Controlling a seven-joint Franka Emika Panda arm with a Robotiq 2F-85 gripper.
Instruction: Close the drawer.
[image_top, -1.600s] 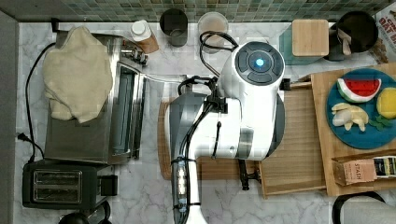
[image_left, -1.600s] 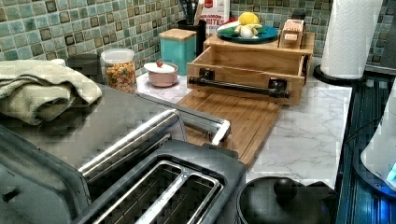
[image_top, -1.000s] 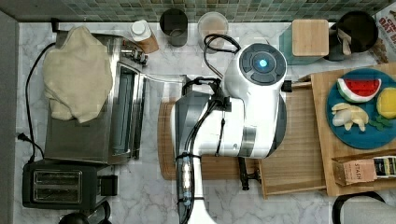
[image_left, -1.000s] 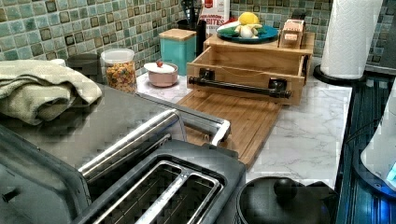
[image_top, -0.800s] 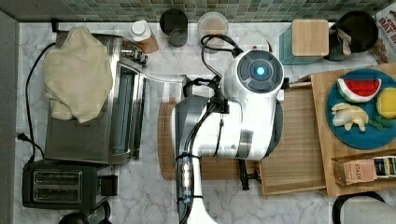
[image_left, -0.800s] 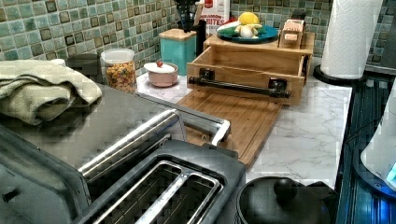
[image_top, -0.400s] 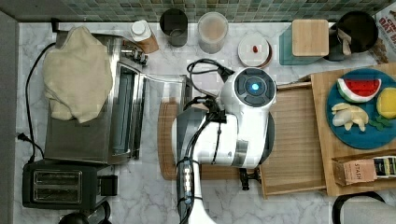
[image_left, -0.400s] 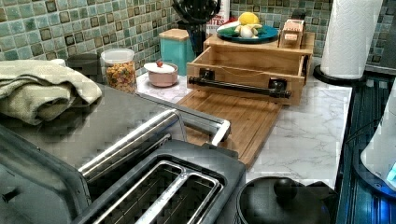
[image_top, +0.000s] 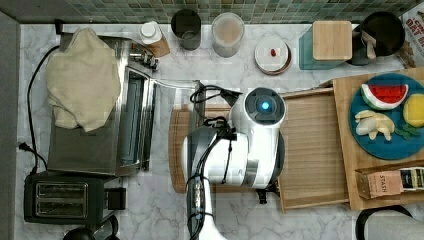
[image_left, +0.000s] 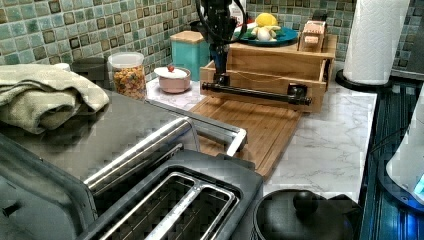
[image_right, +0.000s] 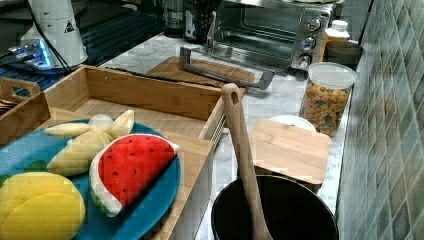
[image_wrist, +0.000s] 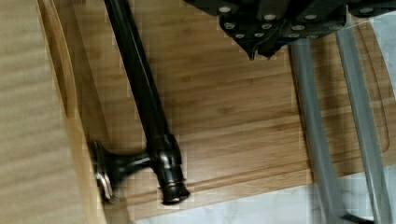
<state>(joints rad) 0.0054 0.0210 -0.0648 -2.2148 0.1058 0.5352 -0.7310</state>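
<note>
The drawer (image_top: 310, 145) is a pale wooden tray pulled out from under the box toward the top view's left, over a darker cutting board (image_top: 176, 150). Its black bar handle (image_left: 255, 93) runs across the front. My arm's white wrist hangs over the handle end in the top view. In the left view my gripper (image_left: 220, 67) points down, shut, right at the left end of the handle, on the cutting-board side. The wrist view shows the handle (image_wrist: 140, 88) and its bracket beside the drawer front (image_wrist: 28, 116), with the gripper (image_wrist: 259, 49) empty above the cutting board (image_wrist: 224, 116).
A toaster oven (image_top: 125, 125) with its door open lies at the top view's left; its grey door handle (image_left: 220, 132) lies over the cutting board. A blue fruit plate (image_top: 387, 115) sits on the box above the drawer. A paper towel roll (image_left: 375, 40) stands at the left view's right.
The arm has swung toward the top view's bottom and come down. In the left view the gripper has dropped into the picture to the handle's left end. The drawer has not moved.
</note>
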